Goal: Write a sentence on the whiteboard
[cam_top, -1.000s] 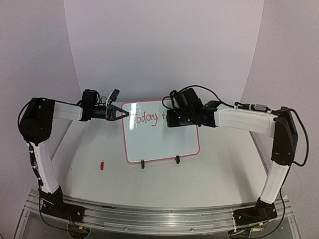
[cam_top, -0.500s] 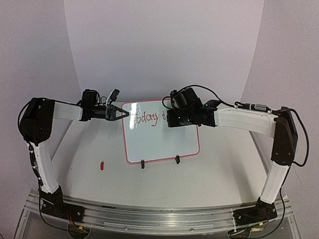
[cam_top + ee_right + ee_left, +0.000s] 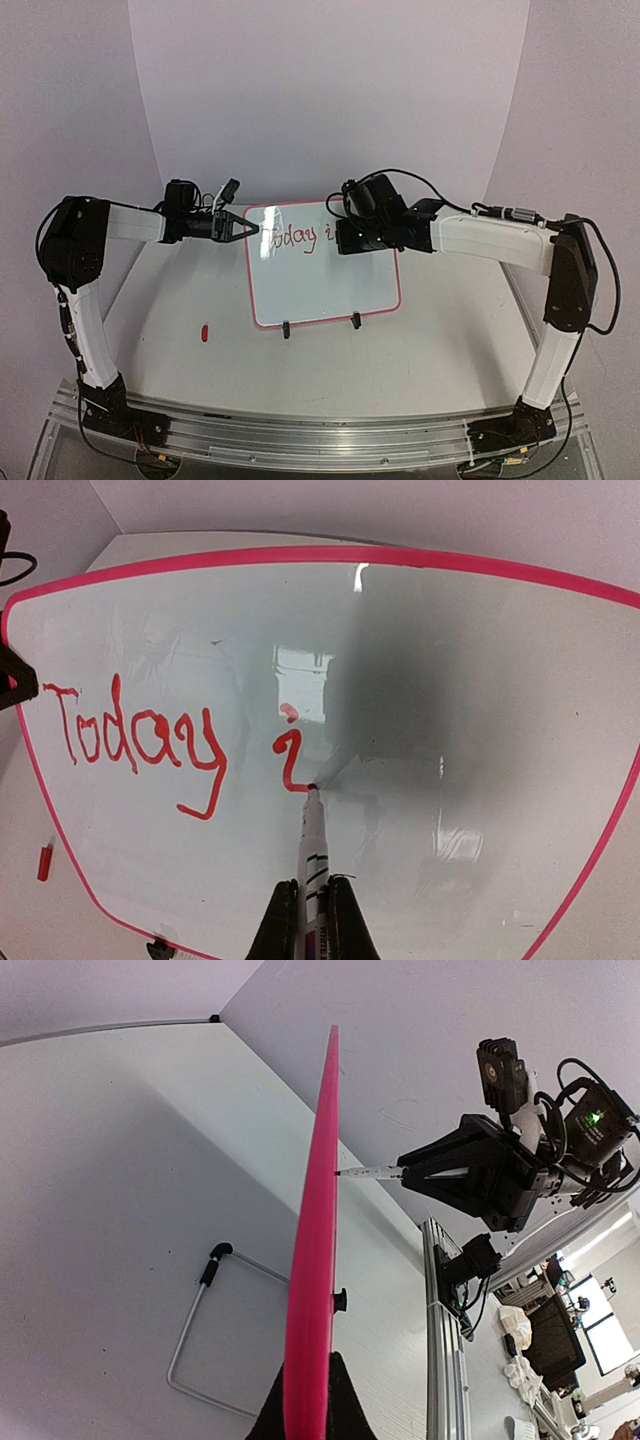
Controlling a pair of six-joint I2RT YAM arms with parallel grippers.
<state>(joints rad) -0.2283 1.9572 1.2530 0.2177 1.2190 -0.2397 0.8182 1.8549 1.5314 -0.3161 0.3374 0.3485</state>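
Observation:
The whiteboard [image 3: 320, 285] stands tilted on the table, with a pink frame. The sentence [image 3: 297, 238] reads "Today i" in red on its top line, and it also shows in the right wrist view [image 3: 140, 735]. My right gripper [image 3: 313, 895] is shut on a white marker [image 3: 312, 840]. The marker's red tip touches the board at the foot of the "i". My left gripper [image 3: 250, 229] is shut on the board's upper left edge. In the left wrist view my left gripper [image 3: 308, 1358] clamps the pink frame [image 3: 320, 1210] edge-on.
A small red marker cap [image 3: 204, 332] lies on the table left of the board. Two black clip feet [image 3: 286, 329] hold the board's lower edge. A wire stand [image 3: 190, 1340] lies behind the board. An aluminium rail [image 3: 320, 440] runs along the near edge.
The right gripper has shifted very slightly with the marker tip on the board. The left arm and the board have not moved.

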